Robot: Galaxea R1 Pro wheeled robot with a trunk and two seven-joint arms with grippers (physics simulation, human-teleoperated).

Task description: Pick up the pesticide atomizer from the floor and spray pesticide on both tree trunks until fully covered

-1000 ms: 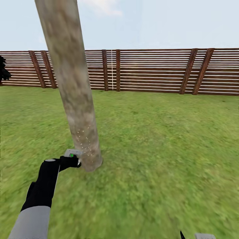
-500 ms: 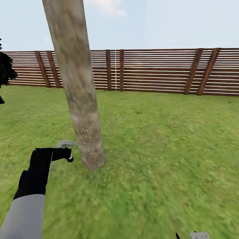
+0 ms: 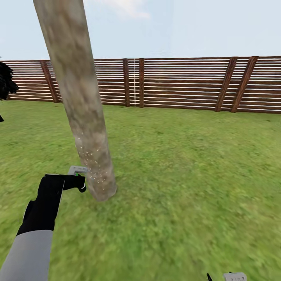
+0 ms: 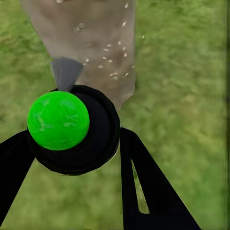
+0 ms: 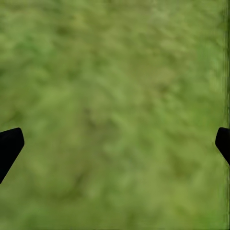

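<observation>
At lower left of the head view the left gripper (image 3: 80, 183) was closed on the pesticide atomizer (image 3: 78, 171), its fingers (image 4: 143, 191) flanking the dark body under the green spot, nozzle just beside the speckled tree trunk (image 3: 84, 117). The bottle looked small, light, rigid and smooth, so best held round its body. The right gripper (image 5: 115, 143) hung wide open over grass, holding nothing

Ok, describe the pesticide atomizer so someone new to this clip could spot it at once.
Start at the thick mottled tree trunk rising from the lawn before the slatted wooden fence. Near its base, the left gripper holds the pesticide atomizer at the end of a black forearm. It is a small dark round bottle with a bright green spot, unlike anything else on the grass.
</observation>
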